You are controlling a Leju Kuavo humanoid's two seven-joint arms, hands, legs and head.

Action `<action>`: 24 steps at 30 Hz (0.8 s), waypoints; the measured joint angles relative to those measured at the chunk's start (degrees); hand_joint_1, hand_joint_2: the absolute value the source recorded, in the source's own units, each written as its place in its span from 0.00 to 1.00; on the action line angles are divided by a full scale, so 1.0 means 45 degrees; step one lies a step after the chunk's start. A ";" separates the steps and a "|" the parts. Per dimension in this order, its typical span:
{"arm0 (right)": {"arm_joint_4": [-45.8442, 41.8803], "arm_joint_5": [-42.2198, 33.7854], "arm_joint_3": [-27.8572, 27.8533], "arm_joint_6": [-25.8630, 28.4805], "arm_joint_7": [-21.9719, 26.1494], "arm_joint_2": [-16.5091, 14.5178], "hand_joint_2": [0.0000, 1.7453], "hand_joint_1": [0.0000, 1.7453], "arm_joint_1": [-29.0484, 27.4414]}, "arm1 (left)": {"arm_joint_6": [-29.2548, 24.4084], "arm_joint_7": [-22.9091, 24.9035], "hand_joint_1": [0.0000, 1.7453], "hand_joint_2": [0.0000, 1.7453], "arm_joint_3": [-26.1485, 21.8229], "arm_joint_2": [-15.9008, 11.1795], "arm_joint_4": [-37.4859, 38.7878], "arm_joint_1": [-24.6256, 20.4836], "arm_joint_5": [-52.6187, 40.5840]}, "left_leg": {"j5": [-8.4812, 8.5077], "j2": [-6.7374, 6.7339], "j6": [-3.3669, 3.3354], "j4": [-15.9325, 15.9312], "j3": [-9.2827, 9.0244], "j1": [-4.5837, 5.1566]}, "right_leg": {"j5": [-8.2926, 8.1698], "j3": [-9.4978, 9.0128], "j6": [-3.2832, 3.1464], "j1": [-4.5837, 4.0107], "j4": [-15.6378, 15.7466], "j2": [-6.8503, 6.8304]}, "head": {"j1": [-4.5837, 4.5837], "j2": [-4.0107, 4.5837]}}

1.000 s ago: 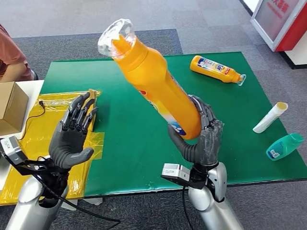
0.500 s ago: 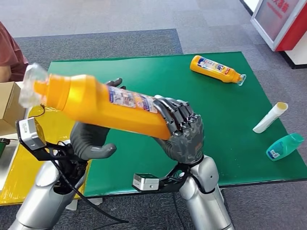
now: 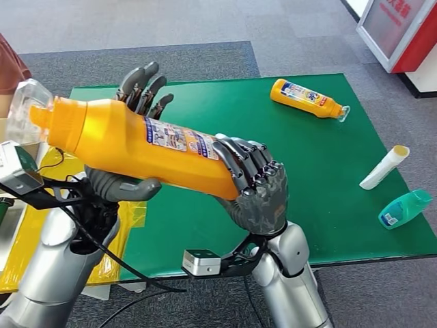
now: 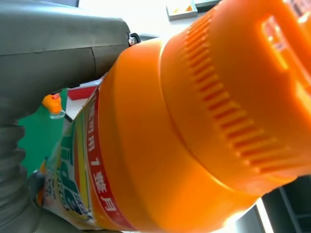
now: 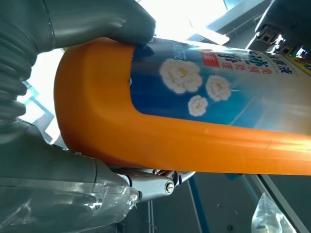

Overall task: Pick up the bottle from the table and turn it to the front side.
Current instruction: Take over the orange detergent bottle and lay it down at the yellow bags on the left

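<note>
A large orange bottle [image 3: 134, 143] with a clear cap [image 3: 23, 113] lies nearly level in the air above the green mat [image 3: 319, 178], cap pointing left and its printed label facing up. My right hand [image 3: 255, 191] grips its base end, fingers wrapped over the top. My left hand [image 3: 121, 184] is at the neck end, thumb under the bottle and fingers stretched up behind it, not closed round it. The left wrist view shows the orange shoulder and ribbed neck [image 4: 165, 145] close up. The right wrist view shows the base and blue label [image 5: 183, 121].
A second orange bottle [image 3: 308, 99] lies at the mat's far right, a white tube [image 3: 384, 167] and a teal bottle [image 3: 405, 208] near its right edge. A yellow sheet [image 3: 20, 239] covers the table's left. A person's red sleeve [image 3: 10, 68] shows top left.
The bottle has swung from a steep tilt down to nearly level, cap going left. My left hand has risen from the yellow sheet to the bottle's neck end.
</note>
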State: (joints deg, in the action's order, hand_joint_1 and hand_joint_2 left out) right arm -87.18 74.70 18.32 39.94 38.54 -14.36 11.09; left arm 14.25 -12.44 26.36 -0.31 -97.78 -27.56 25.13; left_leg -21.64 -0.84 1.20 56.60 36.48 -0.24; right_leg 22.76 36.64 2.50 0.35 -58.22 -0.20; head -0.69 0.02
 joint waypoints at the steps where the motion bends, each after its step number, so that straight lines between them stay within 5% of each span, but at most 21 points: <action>1: 0.0005 0.0007 0.0021 0.0017 -0.0011 -0.0006 1.00 1.00 0.0005 | 0.0011 0.0007 0.33 1.00 0.0005 0.0041 -0.0005 -0.0013 0.0070 | 0.0000 0.0000 0.0000 0.0000 0.0000 0.0000 | 0.0000 0.0000 0.0000 0.0000 0.0000 0.0000 | -0.0001 0.0000; 4: 0.0023 -0.0007 0.0057 0.0036 -0.0028 -0.0022 1.00 1.00 0.0023 | 0.0112 0.0051 1.00 1.00 0.0043 0.0128 -0.0006 -0.0020 0.0330 | 0.0000 0.0000 0.0000 0.0000 0.0000 0.0000 | 0.0000 0.0000 0.0000 0.0000 0.0000 0.0000 | -0.0002 0.0000; 12: 0.0097 -0.0012 0.0115 0.0041 -0.0227 -0.0051 1.00 1.00 0.0130 | 0.0299 0.0095 1.00 1.00 0.0092 0.0249 0.0033 -0.0010 0.0876 | 0.0000 0.0000 0.0000 0.0000 0.0000 0.0000 | 0.0000 0.0000 0.0000 0.0000 0.0000 0.0000 | -0.0001 0.0000; 13: 0.0108 -0.0009 0.0132 0.0041 -0.0270 -0.0052 1.00 0.87 0.0136 | 0.0294 0.0102 1.00 1.00 0.0092 0.0263 0.0054 -0.0008 0.0979 | 0.0000 0.0000 0.0000 0.0000 0.0000 0.0000 | 0.0000 0.0000 0.0000 0.0000 0.0000 0.0000 | -0.0001 0.0000; 16: 0.0172 -0.0021 0.0161 0.0041 -0.0329 -0.0055 1.00 0.12 0.0151 | 0.0238 0.0108 1.00 1.00 0.0092 0.0291 0.0128 -0.0007 0.1193 | 0.0000 0.0000 0.0000 0.0000 0.0000 0.0000 | 0.0000 0.0000 0.0000 0.0000 0.0000 0.0000 | -0.0001 0.0000; 17: 0.0215 -0.0034 0.0163 0.0041 -0.0327 -0.0057 1.00 0.00 0.0155 | 0.0183 0.0108 1.00 1.00 0.0092 0.0311 0.0147 -0.0006 0.1235 | 0.0000 0.0000 0.0000 0.0000 0.0001 0.0000 | 0.0000 0.0000 0.0000 0.0000 0.0000 0.0000 | -0.0001 0.0000; 24: 0.0474 -0.0383 0.0140 0.0041 -0.0751 -0.0063 1.00 0.00 0.0159 | -0.0755 0.0067 1.00 1.00 -0.0020 0.0458 0.0185 0.0253 0.1269 | -0.0001 0.0000 0.0000 0.0000 0.0002 0.0000 | 0.0000 -0.0002 0.0000 0.0000 0.0000 0.0000 | -0.0001 0.0000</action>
State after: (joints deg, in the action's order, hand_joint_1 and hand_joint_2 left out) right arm -85.05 72.97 18.94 40.13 35.17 -14.64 11.80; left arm 10.85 -12.14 26.27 1.75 -96.95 -26.42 30.84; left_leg -21.65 -0.84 1.20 56.59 36.49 -0.24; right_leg 22.76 36.64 2.50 0.35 -58.22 -0.20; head -0.70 0.02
